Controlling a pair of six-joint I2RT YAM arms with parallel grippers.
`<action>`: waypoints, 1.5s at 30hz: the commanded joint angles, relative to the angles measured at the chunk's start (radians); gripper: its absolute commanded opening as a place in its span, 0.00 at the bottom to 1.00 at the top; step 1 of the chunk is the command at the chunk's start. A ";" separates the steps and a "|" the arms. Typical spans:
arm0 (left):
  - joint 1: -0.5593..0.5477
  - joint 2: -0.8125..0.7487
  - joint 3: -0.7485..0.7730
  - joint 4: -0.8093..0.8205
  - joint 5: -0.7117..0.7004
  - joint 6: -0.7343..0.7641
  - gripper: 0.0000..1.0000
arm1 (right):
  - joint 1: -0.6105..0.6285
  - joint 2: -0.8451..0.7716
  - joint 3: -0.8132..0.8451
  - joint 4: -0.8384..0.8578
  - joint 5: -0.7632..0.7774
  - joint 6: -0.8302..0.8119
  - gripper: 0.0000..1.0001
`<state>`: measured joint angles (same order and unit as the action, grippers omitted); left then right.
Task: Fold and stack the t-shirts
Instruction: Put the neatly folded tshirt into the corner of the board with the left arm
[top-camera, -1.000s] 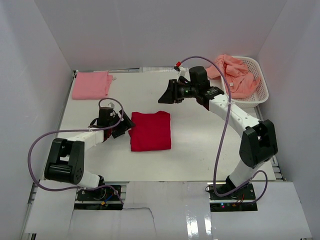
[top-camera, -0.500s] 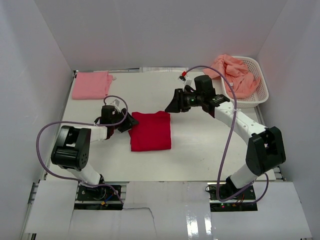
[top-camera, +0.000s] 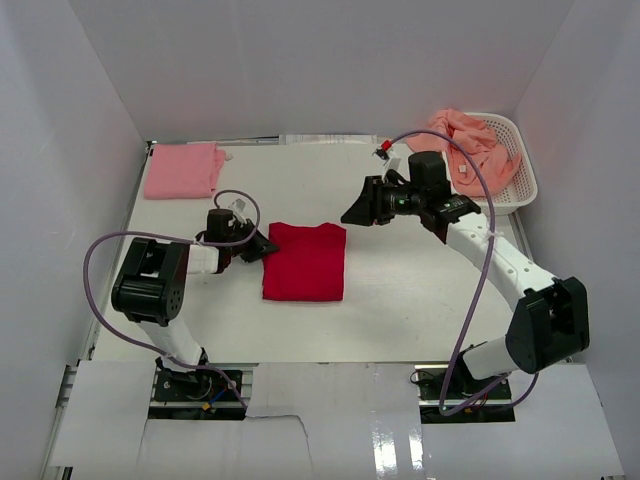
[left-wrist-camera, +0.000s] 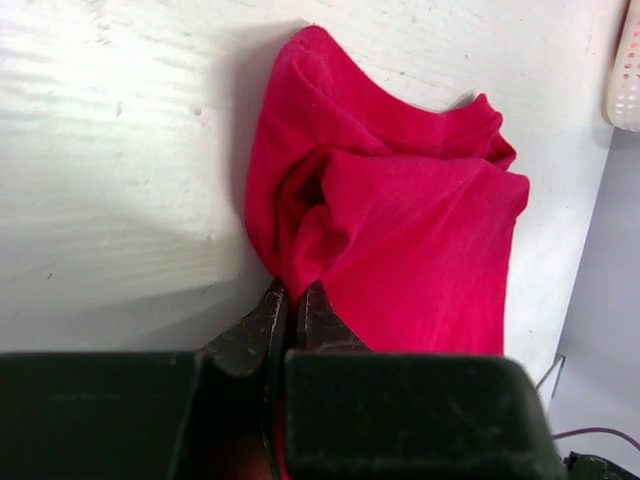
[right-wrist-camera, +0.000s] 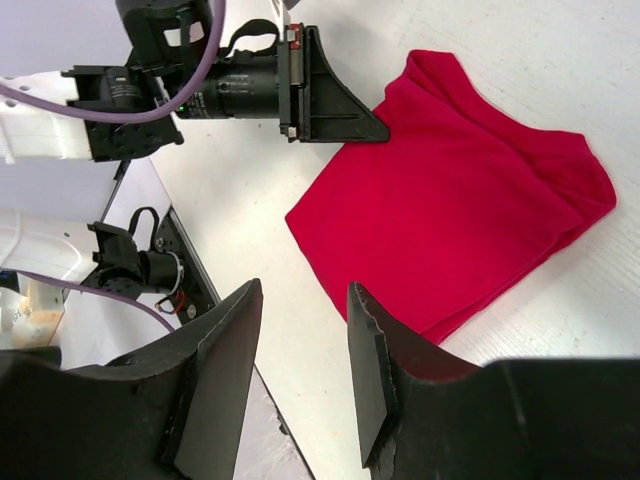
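Down low, left gripper (left-wrist-camera: 293, 296) narrow, tight on the red t-shirt (left-wrist-camera: 420, 230) edge; right gripper (right-wrist-camera: 303, 300) half-open, empty.

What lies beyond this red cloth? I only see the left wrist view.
Observer: A folded pink t-shirt lies at the far left corner of the table.
Operator: Any more clothes?
Observer: Salmon-orange t-shirts are heaped in a white basket at the far right.
Operator: And the other arm?
Observer: The right gripper hangs open in the air near the red t-shirt, empty.
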<state>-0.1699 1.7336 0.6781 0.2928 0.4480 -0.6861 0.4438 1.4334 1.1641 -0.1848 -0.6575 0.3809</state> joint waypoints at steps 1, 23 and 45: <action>-0.006 0.087 -0.012 -0.133 -0.046 0.020 0.00 | -0.007 -0.054 -0.009 0.001 -0.034 -0.008 0.46; 0.043 0.213 0.799 -0.609 -0.229 0.117 0.00 | -0.010 -0.220 -0.129 -0.065 -0.047 -0.031 0.45; 0.270 0.554 1.508 -0.842 -0.068 0.154 0.00 | -0.011 -0.329 -0.219 -0.127 -0.024 -0.020 0.45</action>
<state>0.0937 2.3199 2.1132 -0.5266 0.3328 -0.5415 0.4385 1.1313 0.9565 -0.3069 -0.6823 0.3630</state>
